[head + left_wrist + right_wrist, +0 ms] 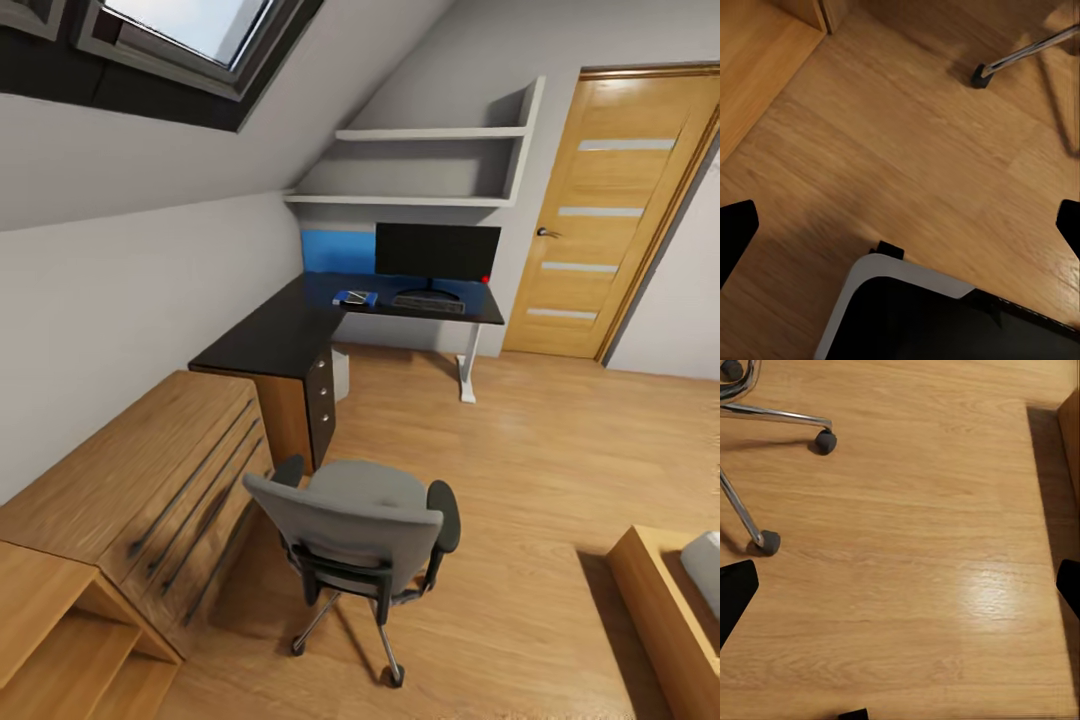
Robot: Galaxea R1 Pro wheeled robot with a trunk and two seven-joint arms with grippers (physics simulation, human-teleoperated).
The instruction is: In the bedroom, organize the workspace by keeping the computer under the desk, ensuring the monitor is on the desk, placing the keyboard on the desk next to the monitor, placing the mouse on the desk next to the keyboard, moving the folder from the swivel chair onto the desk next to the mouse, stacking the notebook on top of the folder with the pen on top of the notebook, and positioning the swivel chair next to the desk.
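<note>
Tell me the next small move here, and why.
Probably roll forward to the swivel chair and push it toward the desk. The chair seat looks bare and stands apart from the desk, while the monitor, keyboard and folder already sit on the desk.

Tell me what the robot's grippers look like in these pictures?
Little shows. In each wrist view the fingers are plain black, flat-sided tips with slanted ends at the picture's two edges: the left gripper's fingers and the right gripper's fingers. No cables or markings show on them. Below the left one sits a black body with a rounded white rim, apparently part of the robot.
</note>
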